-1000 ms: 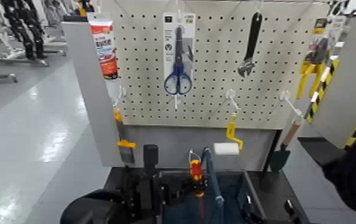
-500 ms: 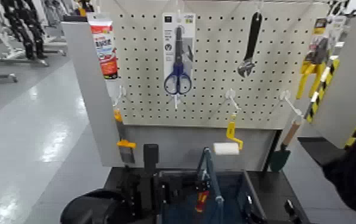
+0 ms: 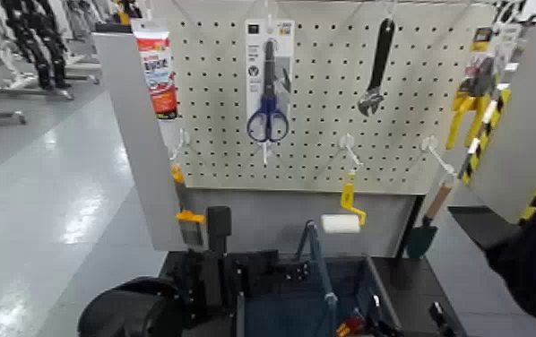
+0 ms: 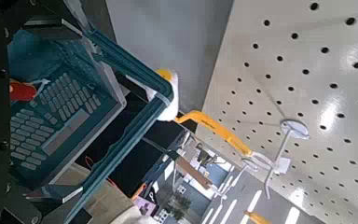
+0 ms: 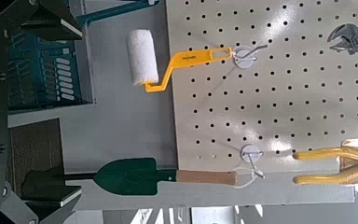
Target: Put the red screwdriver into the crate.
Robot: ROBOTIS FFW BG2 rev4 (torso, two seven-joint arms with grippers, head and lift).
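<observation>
The left gripper [image 3: 297, 266] hangs over the far rim of the crate [image 3: 381, 291], holding nothing; its fingers stand wide. The red screwdriver [image 3: 350, 324] lies loose on the crate's ribbed floor, its red handle also showing in the left wrist view [image 4: 19, 91]. Behind the crate, the yellow-handled paint roller [image 3: 344, 213] hangs on the pegboard [image 3: 325, 108].

We count one crate [image 3: 375, 291], one red screwdriver [image 3: 350, 326] in it, one scissors [image 3: 268, 108], one wrench [image 3: 376, 67], one paint roller [image 3: 343, 218], one trowel [image 3: 426, 228], one tube [image 3: 157, 70], one brush [image 3: 187, 222], one pegboard [image 3: 325, 134].
</observation>
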